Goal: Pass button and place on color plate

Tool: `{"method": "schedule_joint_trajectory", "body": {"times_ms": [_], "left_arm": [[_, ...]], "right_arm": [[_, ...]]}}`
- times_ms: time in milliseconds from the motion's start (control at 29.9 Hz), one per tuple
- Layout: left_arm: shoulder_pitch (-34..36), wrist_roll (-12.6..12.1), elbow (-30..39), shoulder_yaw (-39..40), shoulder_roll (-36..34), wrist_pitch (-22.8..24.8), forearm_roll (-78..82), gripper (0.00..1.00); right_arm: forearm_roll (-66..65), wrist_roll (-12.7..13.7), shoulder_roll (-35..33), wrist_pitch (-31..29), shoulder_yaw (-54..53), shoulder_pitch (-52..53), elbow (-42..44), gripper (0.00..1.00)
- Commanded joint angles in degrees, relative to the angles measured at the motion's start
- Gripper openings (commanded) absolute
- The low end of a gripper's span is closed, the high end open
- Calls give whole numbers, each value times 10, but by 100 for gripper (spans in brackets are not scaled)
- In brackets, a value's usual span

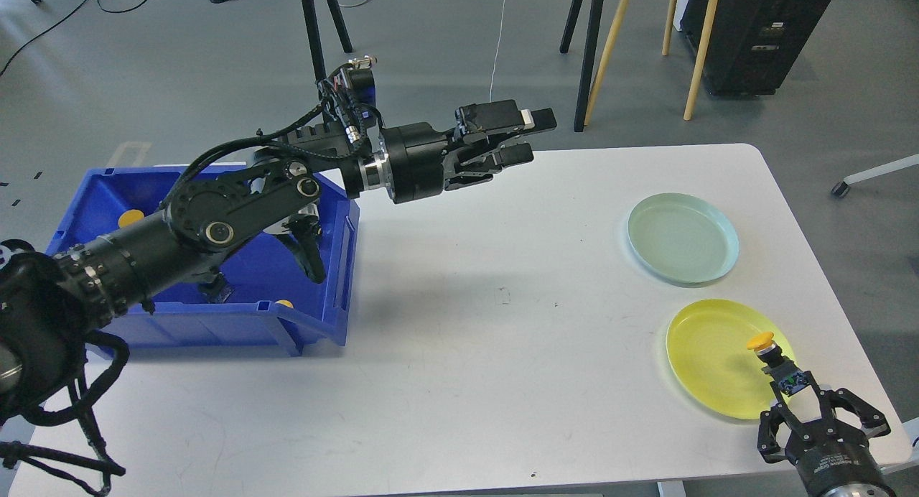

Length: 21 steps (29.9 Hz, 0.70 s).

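Note:
A yellow-capped button (pixel 760 341) is held tilted on its side over the right part of the yellow plate (pixel 707 360). My right gripper (pixel 790 391) comes in from the bottom right corner and is shut on the button's dark base. I cannot tell whether the button touches the plate. My left gripper (pixel 528 136) is open and empty, held in the air above the table's far middle edge, far from both plates. A pale green plate (pixel 682 237) lies empty behind the yellow one.
A blue bin (pixel 337 267) stands at the table's left side under my left arm, with yellow buttons (pixel 131 217) inside. Tripod and wooden legs stand on the floor beyond the table's far edge.

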<state>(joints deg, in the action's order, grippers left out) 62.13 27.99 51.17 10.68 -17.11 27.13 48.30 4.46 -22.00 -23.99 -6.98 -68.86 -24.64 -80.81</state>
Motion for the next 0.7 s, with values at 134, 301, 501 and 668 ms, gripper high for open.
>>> {"method": "schedule_joint_trajectory", "body": {"times_ms": [134, 301, 501, 668], "left_arm": [[41, 0, 36, -115, -158, 3, 157, 87], [34, 0, 53, -121, -245, 9, 309, 89], [30, 0, 35, -122, -302, 9, 441, 89], [16, 0, -52, -122, -293, 9, 508, 89]], "right_arm": [[0, 1, -4, -5, 14, 10, -8, 59], [0, 0, -6, -8, 5, 22, -28, 100], [-1, 3, -45, -10, -13, 92, -57, 100], [-1, 4, -81, -9, -14, 165, -76, 100]]}}
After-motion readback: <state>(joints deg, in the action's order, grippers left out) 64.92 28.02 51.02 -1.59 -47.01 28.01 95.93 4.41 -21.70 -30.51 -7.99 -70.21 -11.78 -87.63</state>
